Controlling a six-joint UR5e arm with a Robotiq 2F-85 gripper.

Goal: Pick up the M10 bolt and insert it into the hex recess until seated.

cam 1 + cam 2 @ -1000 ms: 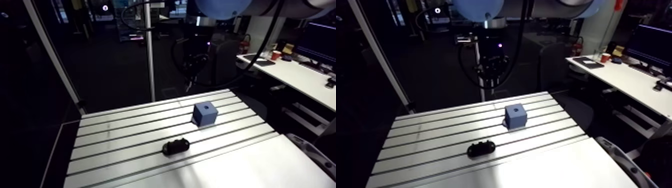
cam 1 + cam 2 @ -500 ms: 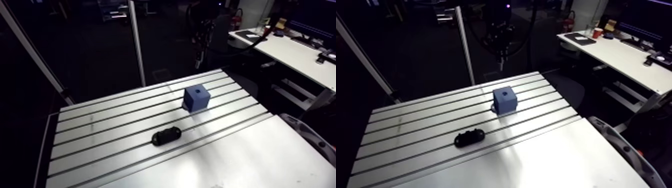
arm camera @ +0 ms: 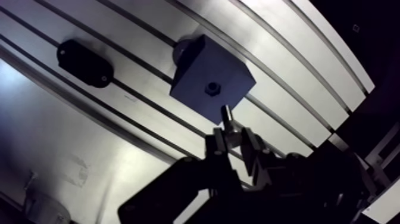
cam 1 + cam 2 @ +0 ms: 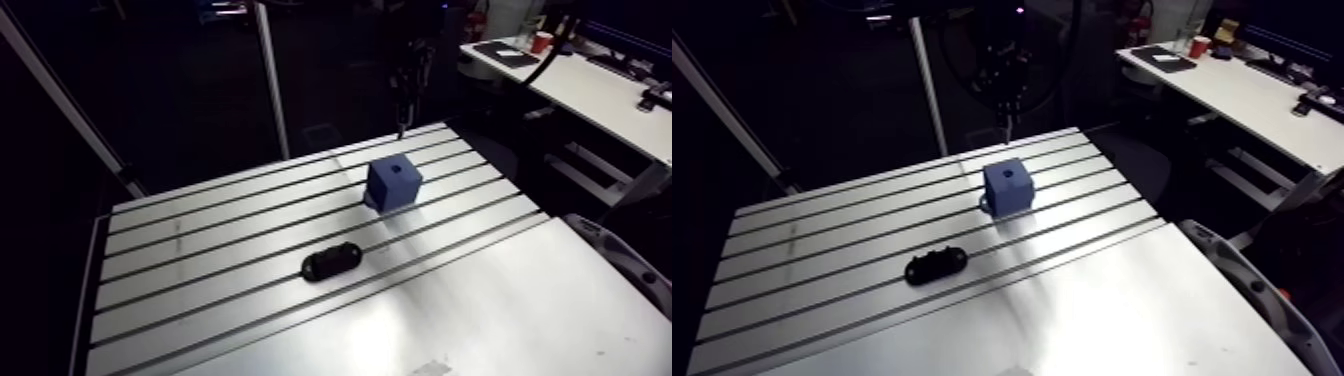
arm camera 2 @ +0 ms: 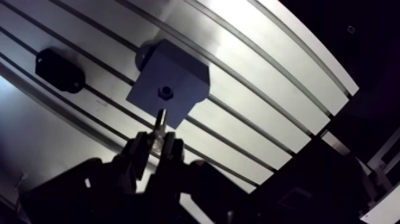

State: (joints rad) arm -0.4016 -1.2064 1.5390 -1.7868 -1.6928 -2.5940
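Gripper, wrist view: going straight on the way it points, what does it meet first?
Most likely the blue block: the M10 bolt clamped in the gripper would touch its top face, close to the hex recess. Exact alignment is unclear; depth is hard to judge.

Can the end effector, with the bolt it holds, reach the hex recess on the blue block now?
Probably yes. The end effector grips the bolt, which points toward the hex recess atop the blue block; nothing lies between, and the black part sits aside.
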